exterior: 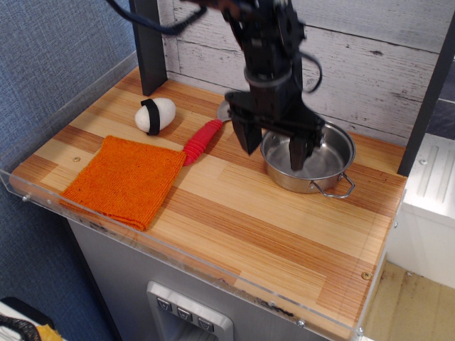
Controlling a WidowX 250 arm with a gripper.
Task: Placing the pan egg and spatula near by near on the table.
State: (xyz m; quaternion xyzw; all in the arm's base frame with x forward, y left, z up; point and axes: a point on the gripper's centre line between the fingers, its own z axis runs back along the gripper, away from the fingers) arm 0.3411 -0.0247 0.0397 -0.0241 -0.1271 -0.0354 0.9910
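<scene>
The shiny steel pan [320, 170] stands at the right rear of the striped wooden table [234, 220]. My gripper [274, 148] is open and empty, its two fingers straddling the pan's left rim. The white egg with a black band [155, 115] lies at the left rear. The spatula [201, 141] lies between egg and pan, red ribbed handle toward the cloth, silver head partly hidden behind my gripper.
An orange square cloth [126, 179] lies at the front left. A clear acrylic rim [178, 259] edges the table. A dark post [148, 42] stands at the back left, a plank wall [370, 64] behind.
</scene>
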